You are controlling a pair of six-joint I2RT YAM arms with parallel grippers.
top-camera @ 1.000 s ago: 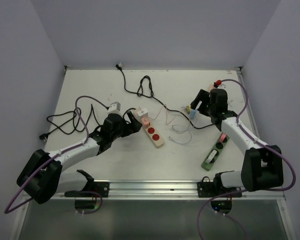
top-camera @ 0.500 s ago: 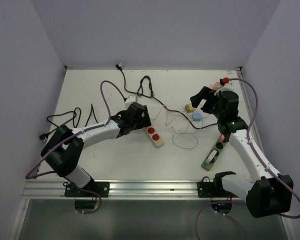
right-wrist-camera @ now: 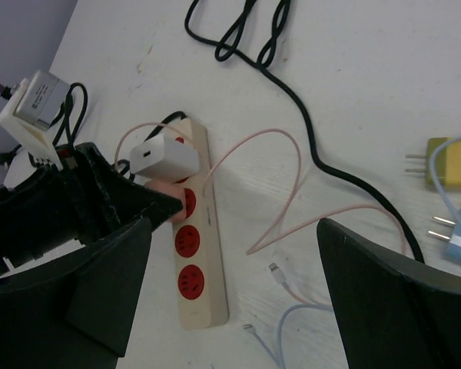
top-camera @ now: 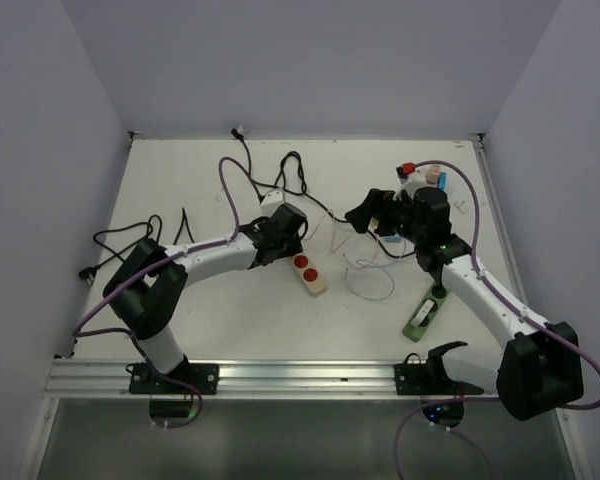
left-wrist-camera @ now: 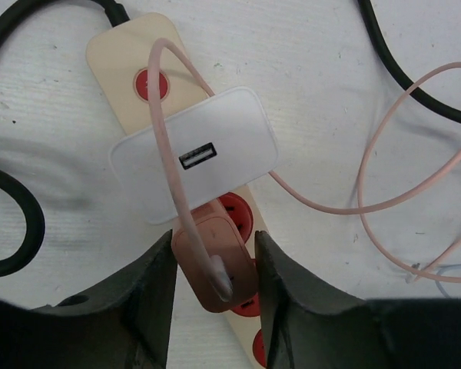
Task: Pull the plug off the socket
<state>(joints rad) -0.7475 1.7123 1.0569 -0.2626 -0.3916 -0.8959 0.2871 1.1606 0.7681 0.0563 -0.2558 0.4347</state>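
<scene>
A beige power strip [left-wrist-camera: 127, 69] with red sockets lies on the white table [top-camera: 220, 330]. It carries a white charger [left-wrist-camera: 196, 157] and, just below it, a pink plug [left-wrist-camera: 215, 261] with a pink cable. My left gripper [left-wrist-camera: 214, 269] comes down over the strip, and its two dark fingers press against the pink plug's two sides. From above, the left gripper [top-camera: 288, 238] covers the strip's [top-camera: 310, 274] far end. My right gripper [right-wrist-camera: 246, 307] hovers wide open over the table to the right of the strip [right-wrist-camera: 203, 292], holding nothing.
A green power strip [top-camera: 427, 310] lies by the right arm. A yellow plug [right-wrist-camera: 449, 161] and a blue plug [right-wrist-camera: 457, 234] rest at the right. Black cables [top-camera: 290, 175] loop at the back and on the left [top-camera: 130, 240]. Thin loose cables [top-camera: 368, 275] lie mid-table.
My left arm has reached forward and right onto the strip, and its jaws have narrowed onto the pink plug. The right arm has swung left toward the middle, its jaws now wider.
</scene>
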